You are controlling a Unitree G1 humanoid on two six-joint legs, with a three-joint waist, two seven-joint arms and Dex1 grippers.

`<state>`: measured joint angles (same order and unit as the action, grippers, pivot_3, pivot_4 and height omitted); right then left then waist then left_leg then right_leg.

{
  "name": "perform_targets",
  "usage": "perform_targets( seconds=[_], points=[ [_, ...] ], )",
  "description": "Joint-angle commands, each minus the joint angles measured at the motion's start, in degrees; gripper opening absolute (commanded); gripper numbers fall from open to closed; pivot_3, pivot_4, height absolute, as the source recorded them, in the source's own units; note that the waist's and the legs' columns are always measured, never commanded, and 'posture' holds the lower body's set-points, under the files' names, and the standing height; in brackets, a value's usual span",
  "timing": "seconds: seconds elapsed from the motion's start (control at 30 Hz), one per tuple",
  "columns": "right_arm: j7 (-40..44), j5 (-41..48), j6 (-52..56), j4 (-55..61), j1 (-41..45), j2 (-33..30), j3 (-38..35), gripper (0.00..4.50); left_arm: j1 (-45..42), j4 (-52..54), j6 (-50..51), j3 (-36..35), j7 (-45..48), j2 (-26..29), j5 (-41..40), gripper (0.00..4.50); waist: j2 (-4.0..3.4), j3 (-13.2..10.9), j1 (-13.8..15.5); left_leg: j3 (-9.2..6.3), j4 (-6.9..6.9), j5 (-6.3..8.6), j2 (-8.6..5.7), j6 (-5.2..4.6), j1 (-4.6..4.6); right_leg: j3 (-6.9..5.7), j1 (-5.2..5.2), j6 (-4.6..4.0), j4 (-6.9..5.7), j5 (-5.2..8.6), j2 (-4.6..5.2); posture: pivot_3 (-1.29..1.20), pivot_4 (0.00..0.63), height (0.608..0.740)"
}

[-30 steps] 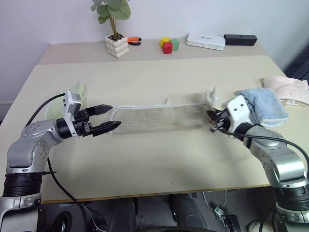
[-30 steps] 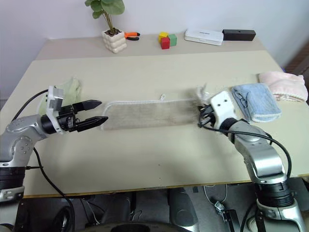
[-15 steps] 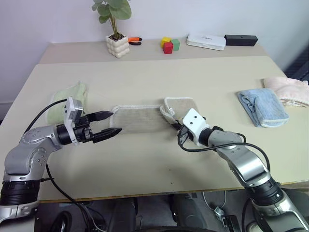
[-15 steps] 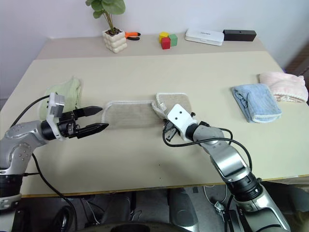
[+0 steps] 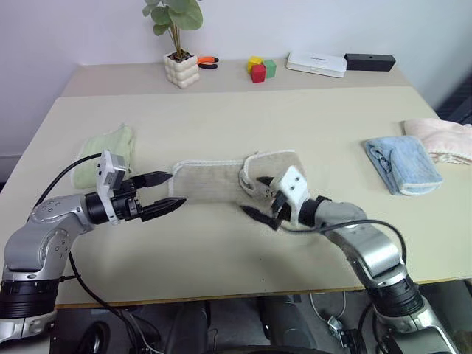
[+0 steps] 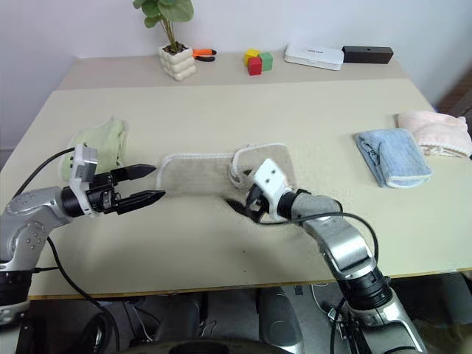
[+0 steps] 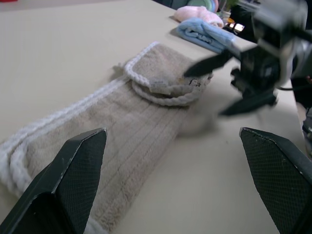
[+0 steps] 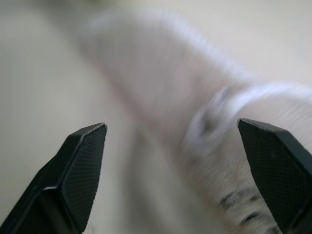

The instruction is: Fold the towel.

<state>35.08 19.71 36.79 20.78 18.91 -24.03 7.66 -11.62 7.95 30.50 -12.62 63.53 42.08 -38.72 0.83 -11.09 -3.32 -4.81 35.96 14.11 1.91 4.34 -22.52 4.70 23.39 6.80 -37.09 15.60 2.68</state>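
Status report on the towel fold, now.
Both tools open: left tool at the towel's left end, right tool beside the folded-over end. Towel partly folded, nothing held. Nothing in the way.

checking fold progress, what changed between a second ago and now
The right gripper carried the towel's right end leftward over the strip, then opened and let it go; the flap now lies folded on top. The left gripper stayed open by the towel's left end. The light blue cloth kept its place.
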Motion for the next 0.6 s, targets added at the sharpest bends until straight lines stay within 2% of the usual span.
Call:
perform_targets(
  seconds=[0.03,0.07,0.1,0.13,0.37,0.6],
  points=[
    [-2.40,6.73,3.28,0.65,3.83,2.47,-8.06,4.48,-0.92,0.60,-1.83,-0.19,0.06,-0.42,0.22,4.50,0.00,0.00,0.06,0.00,0.00,0.00,0.00,0.00,0.01,0.00,0.00,0.02,0.00,-0.01,0.00,0.00,0.150,0.740],
    [-3.84,7.61,4.25,-0.46,4.91,3.40,-9.74,4.48,-1.08,0.47,-2.16,0.02,-0.01,-0.65,0.39,4.50,0.00,0.00,0.08,-0.01,-0.01,0.00,0.00,0.00,0.01,-0.01,0.00,0.02,0.00,-0.01,0.00,0.00,0.150,0.740],
    [-5.17,8.17,4.27,-1.71,5.86,4.47,-11.30,3.96,-1.26,0.36,-2.28,0.23,-0.07,-0.85,0.49,4.50,0.00,0.00,0.08,-0.01,-0.02,0.00,0.00,0.00,0.01,-0.01,0.00,0.04,0.00,-0.02,0.00,0.00,0.150,0.740],
    [-6.10,8.16,4.07,-2.55,6.40,5.12,-12.07,3.67,-1.39,0.29,-2.42,0.33,-0.03,-1.00,0.61,4.50,0.00,0.00,0.10,-0.01,-0.02,0.00,0.00,0.00,0.00,-0.01,0.00,0.05,0.00,-0.03,0.00,0.00,0.150,0.740],
    [-13.07,1.94,-3.29,-12.29,7.66,9.91,-11.28,0.06,-1.60,0.62,-2.32,1.05,-0.48,-1.89,0.97,4.50,-0.01,-0.01,-0.02,0.00,-0.04,0.00,0.00,0.00,0.00,0.00,0.02,0.07,0.00,-0.04,0.00,0.00,0.150,0.740],
    [-14.81,-8.90,-15.91,-21.86,1.08,12.23,-2.93,0.02,0.25,2.10,-1.69,1.01,-1.81,-2.26,0.76,4.50,-0.01,0.00,-0.55,0.00,-0.08,0.00,0.00,0.00,0.01,0.00,0.03,0.08,-0.01,-0.04,0.00,0.00,0.150,0.740]
  ],
)
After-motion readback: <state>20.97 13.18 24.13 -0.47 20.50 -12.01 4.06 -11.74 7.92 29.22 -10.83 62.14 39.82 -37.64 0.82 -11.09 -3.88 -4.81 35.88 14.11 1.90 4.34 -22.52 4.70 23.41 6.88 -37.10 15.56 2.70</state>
